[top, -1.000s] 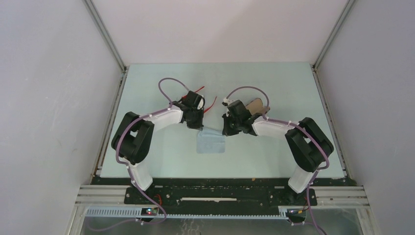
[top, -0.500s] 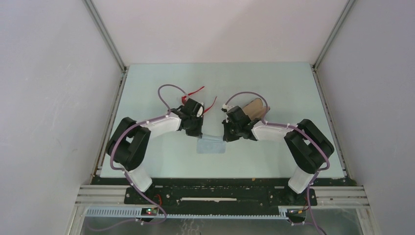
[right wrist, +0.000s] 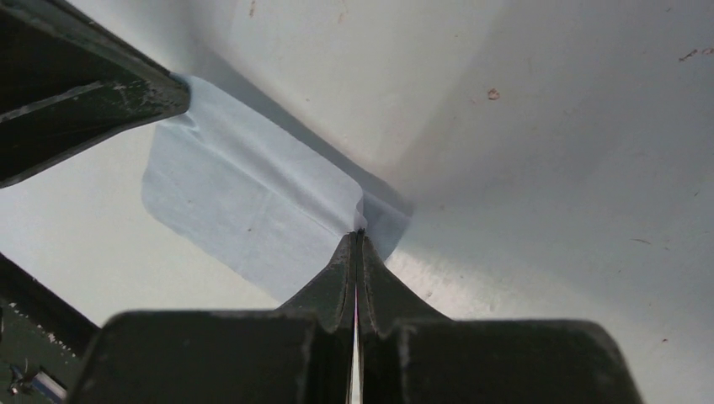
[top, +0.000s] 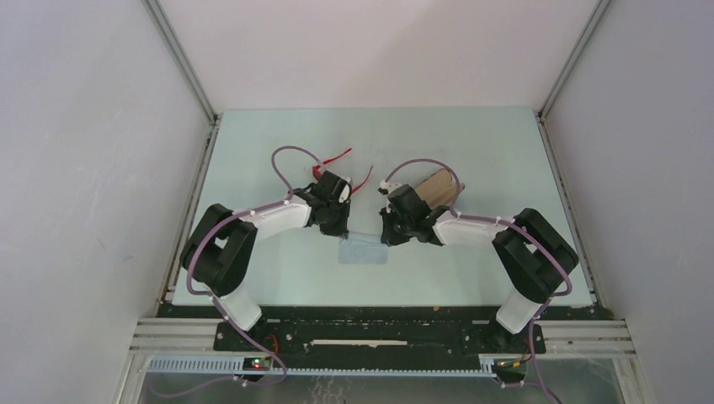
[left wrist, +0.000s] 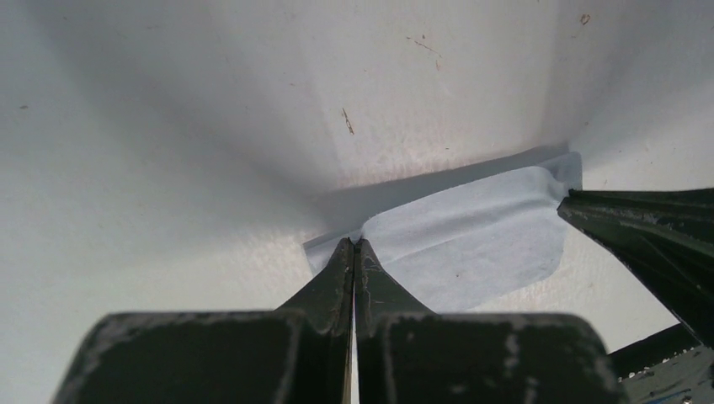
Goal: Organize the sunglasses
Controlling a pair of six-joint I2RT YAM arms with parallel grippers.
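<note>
**A:** Sunglasses first: where do you have them?

**B:** On the table, just behind my left gripper in the overhead view. I see only thin red arms poking out past the wrist. The frame and lenses are hidden, so I can't tell whether they're folded.

**A:** And the tools?

**B:** Both are pinched tight on the pale blue cloth. The left has one far corner and the right gripper has the other. That far edge looks raised off the table, and the near edge lies flat.

**A:** How do you run this step well?

**B:** I judge it's a fold or a carry of the cloth. I'd move both arms together at one height, with the edge taut between them but not stretched, so neither corner slips out. I'd also mind my left wrist, since the red arms sit close behind it. The brown case sits close behind the right.
</note>
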